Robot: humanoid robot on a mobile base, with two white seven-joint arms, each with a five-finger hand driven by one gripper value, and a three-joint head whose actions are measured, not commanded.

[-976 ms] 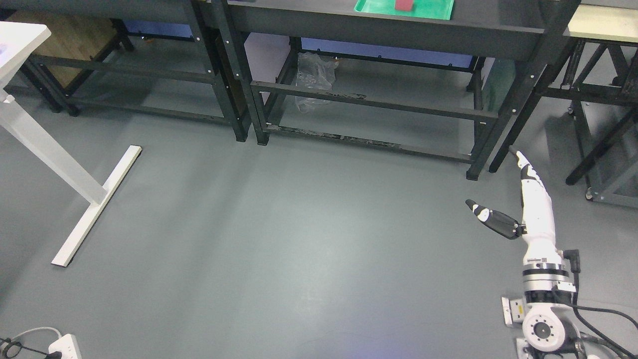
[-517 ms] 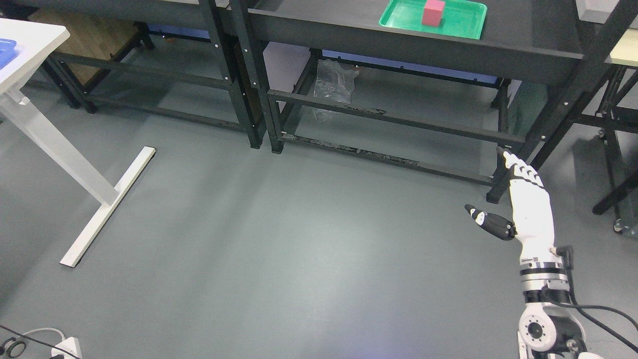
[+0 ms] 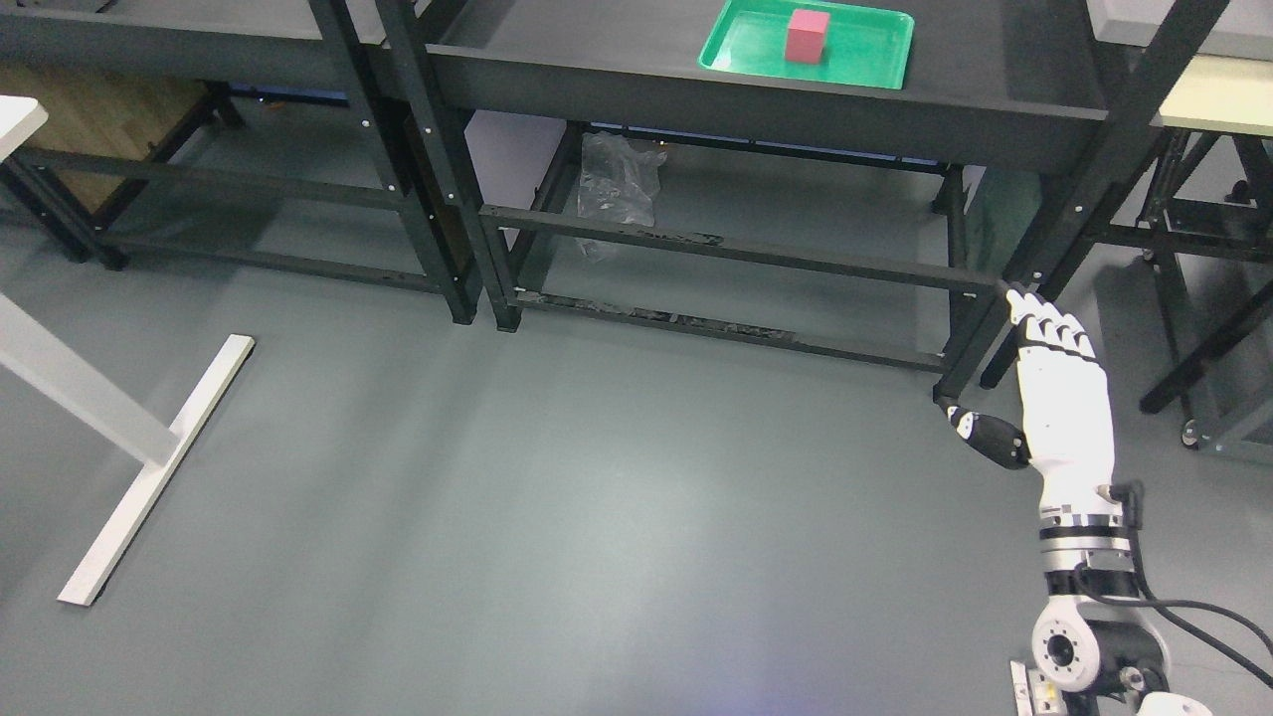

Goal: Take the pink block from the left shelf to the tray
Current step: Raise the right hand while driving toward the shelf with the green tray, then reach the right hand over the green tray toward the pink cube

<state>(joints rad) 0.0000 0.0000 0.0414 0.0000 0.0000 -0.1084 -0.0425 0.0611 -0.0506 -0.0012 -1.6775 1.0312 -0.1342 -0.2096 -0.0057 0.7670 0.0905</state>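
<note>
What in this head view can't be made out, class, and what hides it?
- Left hand: outside the head view.
- Far edge of the green tray: cropped by the top edge.
- White table: its top is cut off at the left edge.
- Clear plastic bag: contents too crumpled to tell.
- Right hand: its arm is cut off by the bottom edge.

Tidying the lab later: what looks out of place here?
A crumpled clear plastic bag lies on the floor beneath the dark metal shelf. The pink block stands upright in the green tray.
</note>
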